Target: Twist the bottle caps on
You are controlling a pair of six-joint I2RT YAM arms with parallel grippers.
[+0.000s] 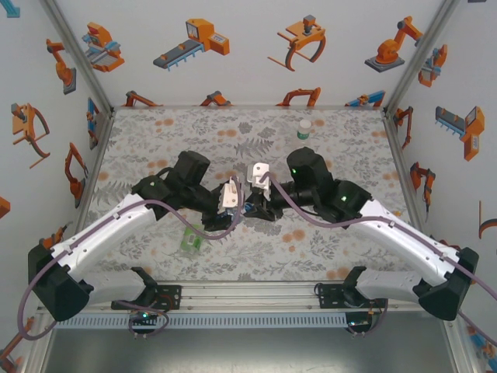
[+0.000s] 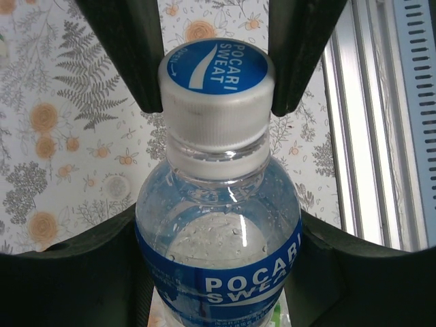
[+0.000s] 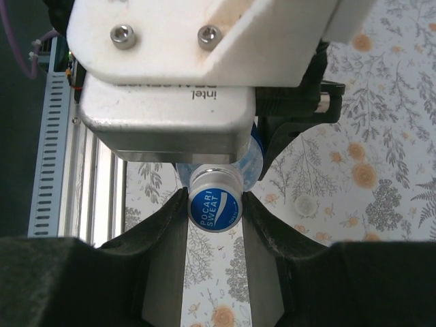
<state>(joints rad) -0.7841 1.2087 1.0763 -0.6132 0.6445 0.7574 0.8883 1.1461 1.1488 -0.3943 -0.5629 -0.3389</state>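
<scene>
Nearest the bases a green-labelled bottle (image 1: 189, 241) lies on the counter (image 1: 155, 148), mid-counter the left gripper (image 2: 218, 272) jaws clamp the blue-labelled bottle (image 2: 218, 231) body while the right gripper (image 3: 214, 201) jaws pinch its cap (image 2: 218, 88), and a slim capped bottle (image 1: 305, 129) stands far back.

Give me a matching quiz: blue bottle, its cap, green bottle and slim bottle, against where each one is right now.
Things:
1. blue bottle
2. cap
3. green bottle
4. slim bottle

Places:
A. stands at the far side of the table
B. pinched by the right tool
C. on the table beside the left arm
D. body gripped by the left tool

Pairs: 1-D, 2-B, 3-C, 4-A
</scene>
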